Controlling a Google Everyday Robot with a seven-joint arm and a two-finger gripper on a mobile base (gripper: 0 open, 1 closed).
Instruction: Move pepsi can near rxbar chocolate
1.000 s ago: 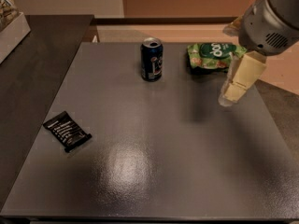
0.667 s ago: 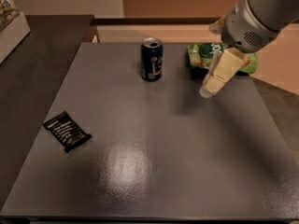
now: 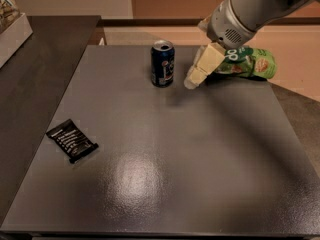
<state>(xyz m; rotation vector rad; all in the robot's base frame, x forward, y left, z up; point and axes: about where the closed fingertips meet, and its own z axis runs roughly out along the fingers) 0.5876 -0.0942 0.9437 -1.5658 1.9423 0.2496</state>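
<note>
Pepsi can [image 3: 163, 64], one; hand [image 3: 192, 82] just beside

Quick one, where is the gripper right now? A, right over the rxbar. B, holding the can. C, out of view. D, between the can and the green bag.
D: the gripper hangs between the can and the green bag, with a gap to the can, and the rxbar lies far off to the side.
</note>
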